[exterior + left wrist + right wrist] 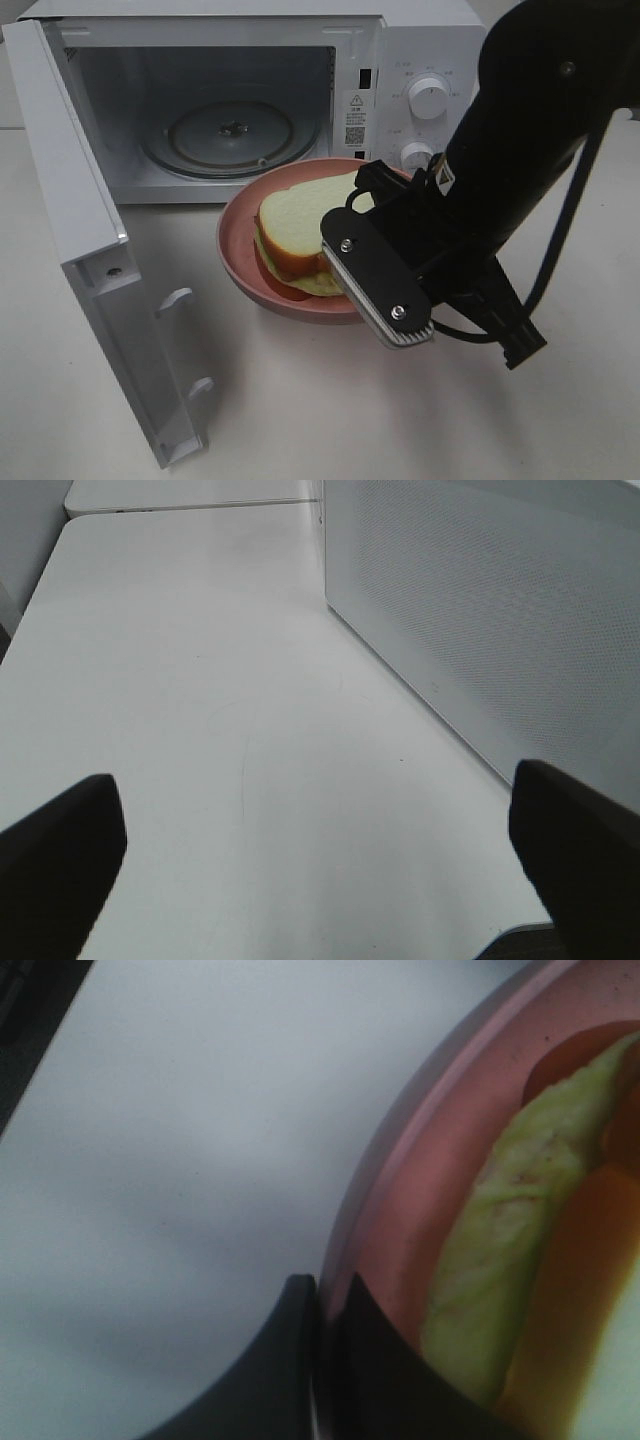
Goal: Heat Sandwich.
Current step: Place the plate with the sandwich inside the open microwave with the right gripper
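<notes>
The sandwich (295,225) lies on the pink plate (232,248) at centre frame, just before the open microwave (425,45). Soft, light and loosely layered, it would likely squash or slide apart, so the plate's stiff rim is the better hold. The right gripper (320,1305) pinches that rim; the left gripper (315,785) gapes wide, empty.
</notes>
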`<move>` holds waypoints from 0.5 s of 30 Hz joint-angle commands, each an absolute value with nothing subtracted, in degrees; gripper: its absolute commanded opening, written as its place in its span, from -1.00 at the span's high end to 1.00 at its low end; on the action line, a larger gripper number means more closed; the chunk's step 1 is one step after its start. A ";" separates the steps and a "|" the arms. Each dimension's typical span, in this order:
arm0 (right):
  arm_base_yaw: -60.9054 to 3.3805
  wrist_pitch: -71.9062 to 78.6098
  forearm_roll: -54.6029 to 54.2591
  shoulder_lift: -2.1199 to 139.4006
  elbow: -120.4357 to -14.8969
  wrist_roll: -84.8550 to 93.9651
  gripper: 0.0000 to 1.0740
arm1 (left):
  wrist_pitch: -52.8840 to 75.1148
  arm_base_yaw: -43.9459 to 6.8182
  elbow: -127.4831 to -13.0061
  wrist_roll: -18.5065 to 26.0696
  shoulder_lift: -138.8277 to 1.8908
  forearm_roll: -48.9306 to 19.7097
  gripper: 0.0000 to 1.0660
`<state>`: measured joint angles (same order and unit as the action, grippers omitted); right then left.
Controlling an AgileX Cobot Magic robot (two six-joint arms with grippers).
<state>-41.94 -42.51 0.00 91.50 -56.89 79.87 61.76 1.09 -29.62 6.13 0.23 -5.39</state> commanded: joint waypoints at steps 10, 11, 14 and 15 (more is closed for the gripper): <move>-41.77 -39.36 -0.40 95.63 -62.05 81.07 1.00 | 61.19 1.26 -29.68 6.19 1.38 -5.44 -0.87; -41.77 -38.73 -0.40 95.63 -62.05 81.07 1.00 | 61.19 1.26 -29.68 6.19 1.38 -5.44 -0.87; -42.17 -38.27 -0.40 95.63 -62.05 81.42 1.00 | 61.19 1.26 -29.68 6.19 1.38 -5.44 -0.87; -42.17 -37.87 -0.40 95.63 -62.05 81.53 1.00 | 61.19 1.26 -29.68 6.19 1.38 -5.44 -0.87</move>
<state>-42.00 -39.48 0.00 95.86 -61.54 80.62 61.76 1.09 -29.62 6.13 0.23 -5.39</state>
